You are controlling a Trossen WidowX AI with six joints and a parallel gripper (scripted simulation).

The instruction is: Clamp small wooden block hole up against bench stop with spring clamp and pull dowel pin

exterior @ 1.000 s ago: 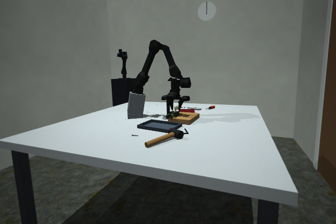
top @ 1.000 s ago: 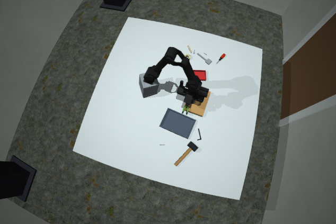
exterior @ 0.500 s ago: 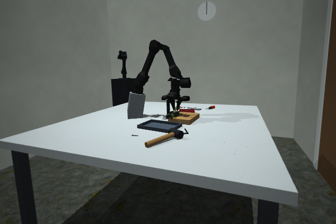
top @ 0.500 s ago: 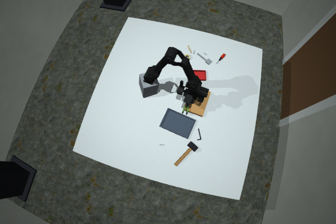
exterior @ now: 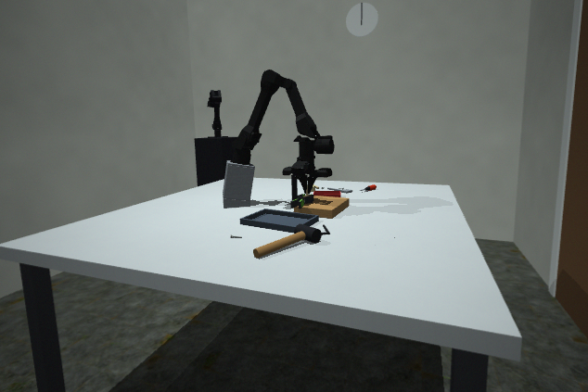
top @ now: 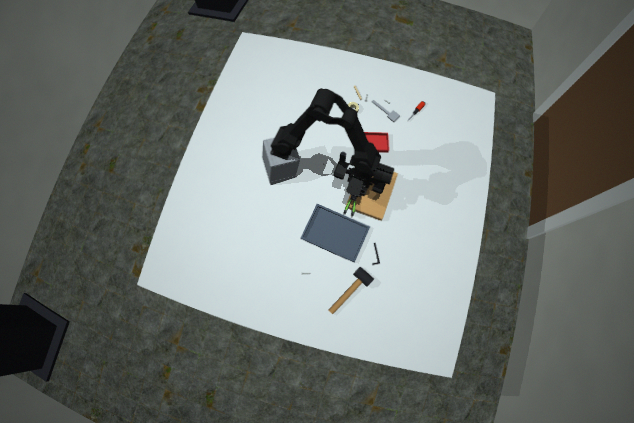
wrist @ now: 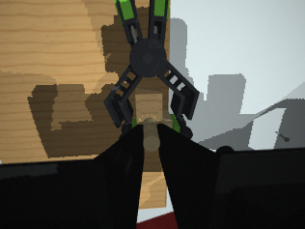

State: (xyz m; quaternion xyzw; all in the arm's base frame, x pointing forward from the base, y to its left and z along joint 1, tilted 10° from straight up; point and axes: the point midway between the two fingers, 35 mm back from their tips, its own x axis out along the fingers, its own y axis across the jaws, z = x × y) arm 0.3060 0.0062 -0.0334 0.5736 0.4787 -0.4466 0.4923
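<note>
With your fingers pinching the dowel pin (wrist: 151,135), pull straight up, so the block (wrist: 149,106) beyond them stays flat in the spring clamp (wrist: 149,59).

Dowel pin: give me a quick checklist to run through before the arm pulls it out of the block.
1. Gripper shut on the dowel pin: ok, the fingers pinch it from both sides.
2. Spring clamp jaws on either side of the block: ok.
3. Block pressed against the bench stop: cannot tell, shadow covers that area.
4. Block lying flat on the board: cannot tell from straight above.
5. Place to set the pin down: ok, the grey tray beside the board has room.
</note>
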